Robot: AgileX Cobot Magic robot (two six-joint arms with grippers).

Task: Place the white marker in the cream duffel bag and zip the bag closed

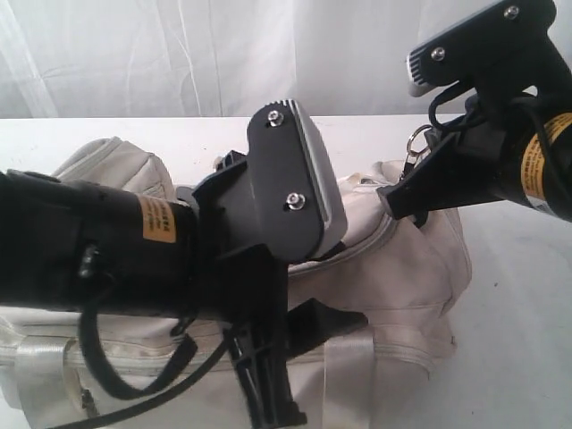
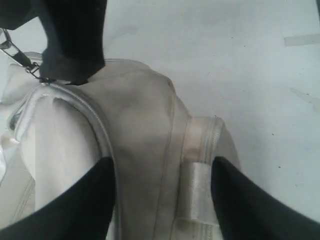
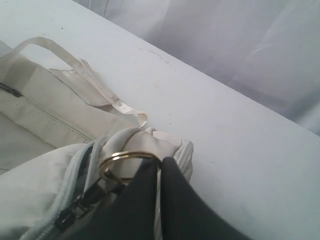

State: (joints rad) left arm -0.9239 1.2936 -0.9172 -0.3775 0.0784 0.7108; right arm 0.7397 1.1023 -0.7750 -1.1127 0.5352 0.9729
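Right gripper: pinched on ring at bag end | left gripper: spread astride bag, gripping nothing | marker: unseen, you can't confirm it's inside | risk: ring slips, or unbraced bag drags when you pull.

The cream duffel bag lies directly on a white table, sprawled over the near left and the middle; bare tabletop shows to its right and along the far side. The top is matte and faintly speckled; its far edge runs straight across the scene.
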